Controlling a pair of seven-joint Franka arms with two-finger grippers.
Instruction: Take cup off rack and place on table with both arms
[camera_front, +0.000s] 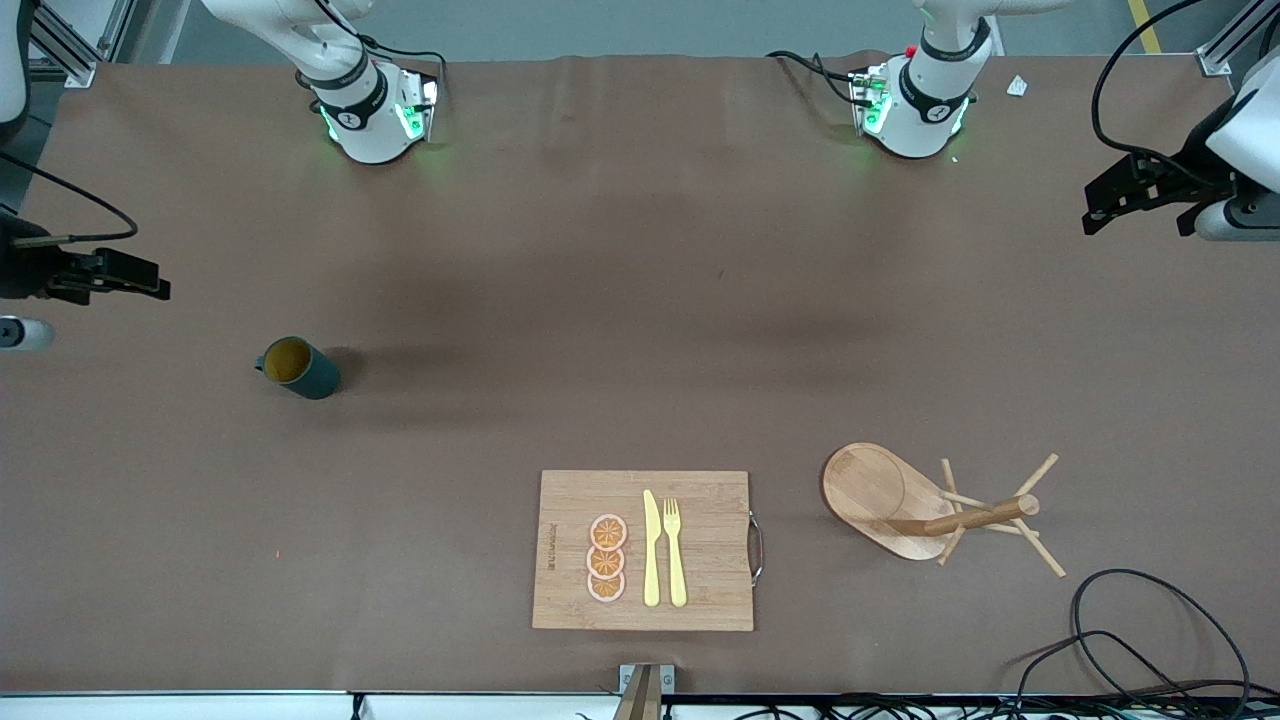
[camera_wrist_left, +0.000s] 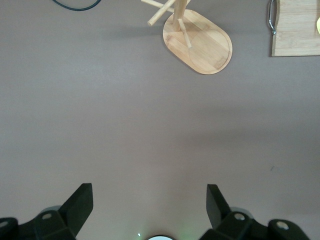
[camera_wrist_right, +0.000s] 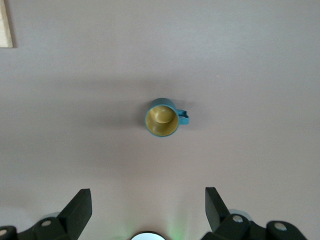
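The cup stands on the counter, well apart from the empty rack. Both end effectors, left and right, hang released; just keep them clear.

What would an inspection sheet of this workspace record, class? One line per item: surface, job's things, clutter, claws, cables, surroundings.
Surface: brown table, flat.
Job's things: cup upright on the table toward the right arm's end, off the rack; rack pegs bare.
Clutter: cutting board with orange slices, knife, fork.
Claws: left claw open above bare table; right claw open, empty, above the table by the cup.
Cables: black loops near the rack.
Surroundings: grey floor, metal frame rails, two robot arm bases.
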